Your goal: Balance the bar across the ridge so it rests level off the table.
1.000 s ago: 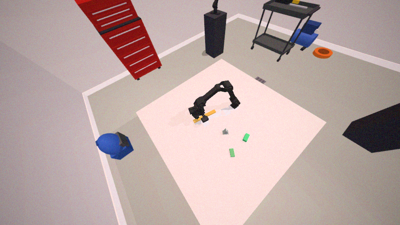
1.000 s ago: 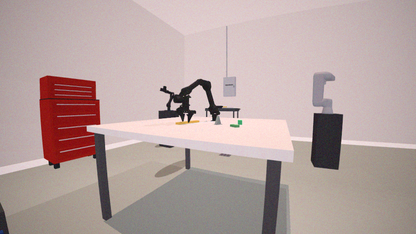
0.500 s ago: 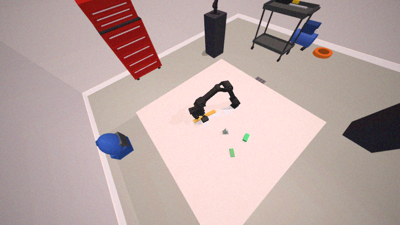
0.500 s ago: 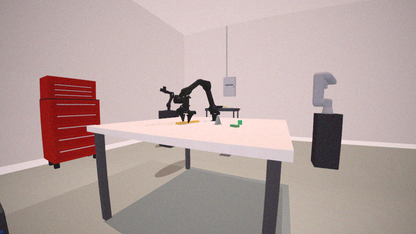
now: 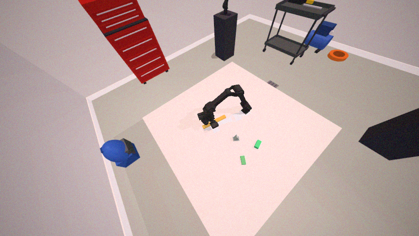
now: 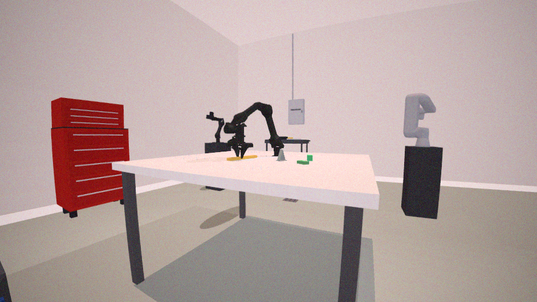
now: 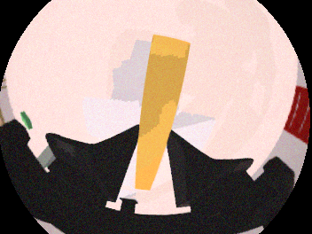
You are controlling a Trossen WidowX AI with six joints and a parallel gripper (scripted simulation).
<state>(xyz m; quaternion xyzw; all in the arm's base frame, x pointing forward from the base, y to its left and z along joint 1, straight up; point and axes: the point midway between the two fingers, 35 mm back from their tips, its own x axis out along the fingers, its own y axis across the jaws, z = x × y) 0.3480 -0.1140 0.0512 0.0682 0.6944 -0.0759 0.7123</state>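
The long orange-yellow bar (image 5: 221, 118) (image 6: 251, 157) (image 7: 164, 84) lies flat on the white table (image 5: 234, 187) (image 6: 263, 182). My gripper (image 6: 241, 156) (image 7: 154, 135) points down and is shut on the bar near its middle, with one finger against each long side. In the top view the arm hides part of the bar. The small grey ridge (image 5: 235, 137) (image 6: 280, 155) stands on the table apart from the bar, to the right of my gripper in the top and exterior views. Its narrow edge points up.
Two green blocks lie beyond the ridge: one block (image 5: 257, 144) (image 6: 309, 157) nearer the arm's base side, the other block (image 5: 243, 160) (image 6: 302, 162) nearer the top view's lower edge. The arm's base (image 5: 246, 109) (image 6: 277, 147) stands behind the ridge.
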